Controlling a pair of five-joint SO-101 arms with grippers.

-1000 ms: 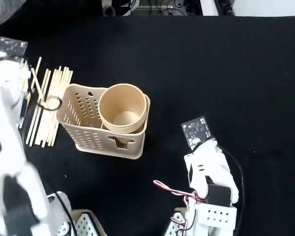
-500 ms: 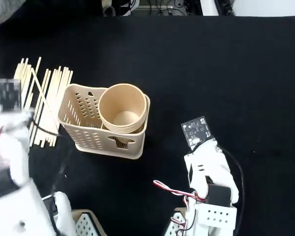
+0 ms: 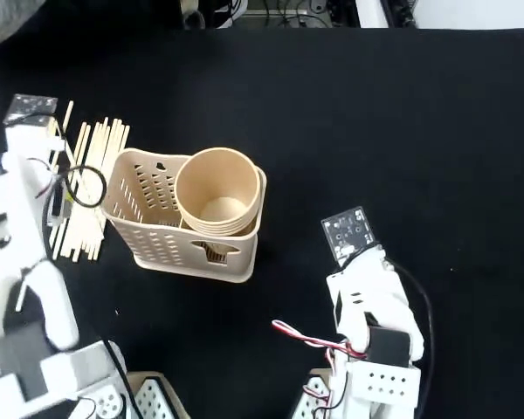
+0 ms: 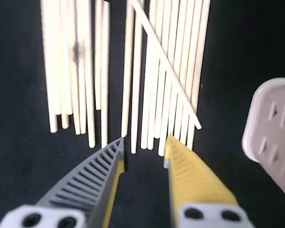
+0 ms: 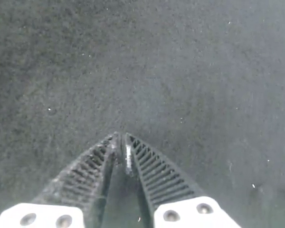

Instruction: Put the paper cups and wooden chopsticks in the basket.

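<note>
Several wooden chopsticks (image 3: 92, 188) lie side by side on the black cloth, left of the beige basket (image 3: 148, 218). Stacked paper cups (image 3: 218, 194) stand upright in the basket's right half. The left arm (image 3: 17, 209) hangs over the chopsticks. In the left wrist view my left gripper (image 4: 145, 142) is open, its tips just short of the near ends of the chopsticks (image 4: 147, 85), one of which lies slanted across the others. A corner of the basket (image 4: 273, 128) shows beside it. My right gripper (image 5: 121, 140) is shut on nothing over bare cloth.
The right arm (image 3: 367, 297) sits folded at the front right, well away from the basket. Black cloth (image 3: 375, 122) covers the table to the right and behind. Cables and equipment (image 3: 288, 13) line the far edge.
The left arm pulled back toward the front edge, then came forward again over the chopsticks. Basket, cups and right arm stayed put.
</note>
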